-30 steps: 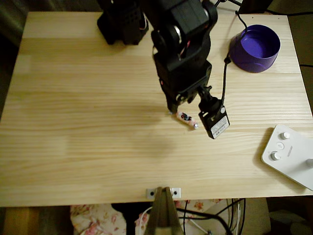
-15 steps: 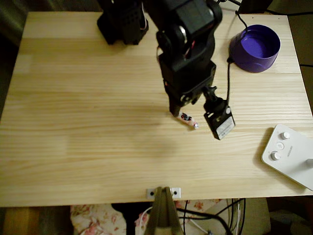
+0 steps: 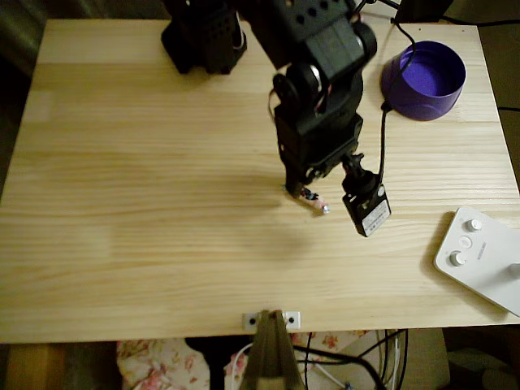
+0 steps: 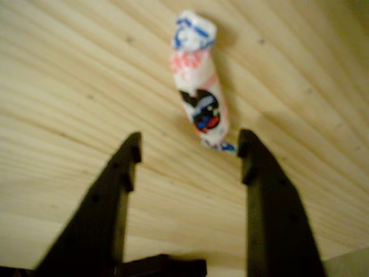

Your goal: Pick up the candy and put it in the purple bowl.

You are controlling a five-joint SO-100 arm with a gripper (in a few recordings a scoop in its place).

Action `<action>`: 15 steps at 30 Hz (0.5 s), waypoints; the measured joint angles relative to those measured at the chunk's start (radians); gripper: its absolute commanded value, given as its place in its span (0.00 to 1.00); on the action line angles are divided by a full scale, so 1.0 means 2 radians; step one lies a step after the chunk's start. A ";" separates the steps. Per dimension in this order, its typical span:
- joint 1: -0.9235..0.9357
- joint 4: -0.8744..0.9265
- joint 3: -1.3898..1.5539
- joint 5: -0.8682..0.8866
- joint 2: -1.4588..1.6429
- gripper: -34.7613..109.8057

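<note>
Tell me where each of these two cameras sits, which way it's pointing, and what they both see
Overhead view: fixed above the wooden table, looking straight down; shows the black arm, its gripper over the candy, the purple bowl at upper right and a white device with knobs.
Wrist view: rides on the gripper, looking down past its open fingers at the candy lying on the table just ahead of the tips.
Shared: the candy, the gripper and the table's wood.
</note>
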 measured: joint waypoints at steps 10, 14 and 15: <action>0.000 -0.025 -0.001 -0.004 -0.029 0.40; 0.000 -0.026 -0.001 -0.004 -0.035 0.40; 0.000 -0.029 -0.001 -0.004 -0.038 0.40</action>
